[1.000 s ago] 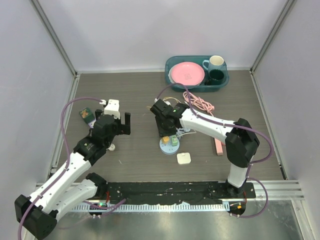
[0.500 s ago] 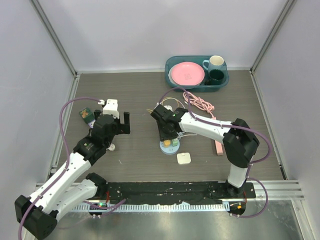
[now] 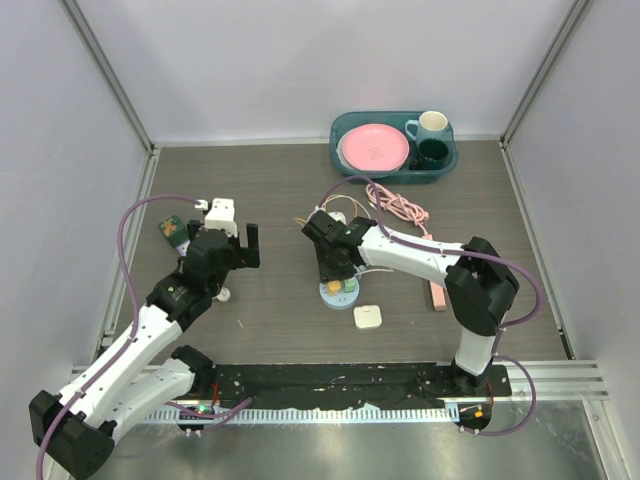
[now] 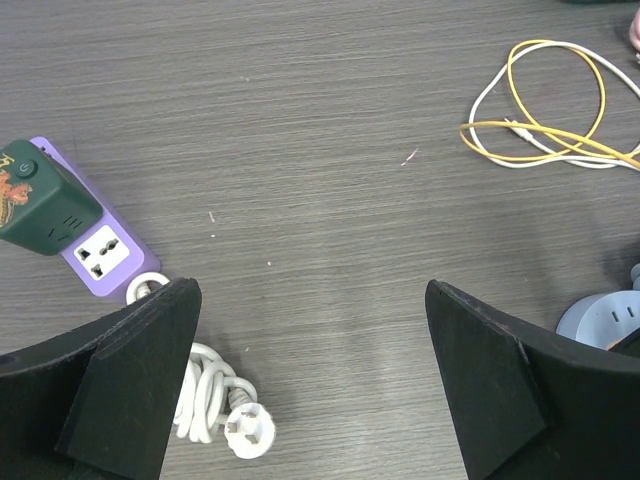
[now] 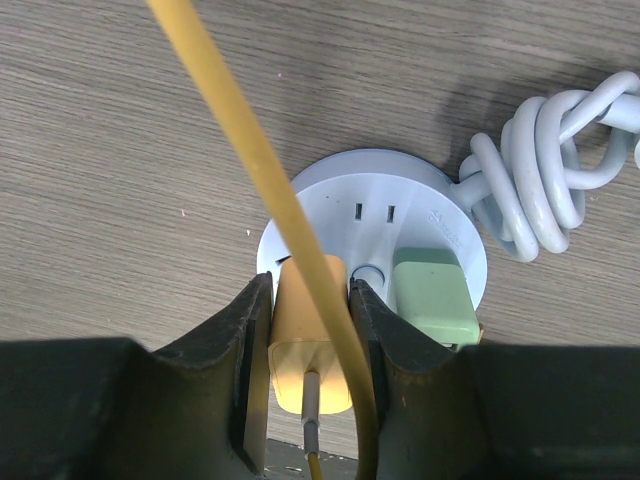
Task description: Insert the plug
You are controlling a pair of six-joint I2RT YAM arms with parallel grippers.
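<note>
The left arm [image 3: 140,335] rises from the near edge with its elbow bent. Its claw [image 4: 312,300] hangs above the counter [image 4: 330,180], both fingers spread wide with nothing between them. The right arm [image 3: 420,255] folds from its base toward the middle, wrist tipped down, and its claw [image 5: 310,292] is pinched on a yellow plug [image 5: 305,375], one finger pressed to each side.

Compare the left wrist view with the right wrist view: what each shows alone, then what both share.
Left wrist only: a purple power strip carrying a green adapter, a loose white plug on its coiled cord, and the open left gripper. Right wrist only: the right gripper shut on the yellow plug, with a pale green charger beside it. Both: the round socket hub and the wooden table.
</note>
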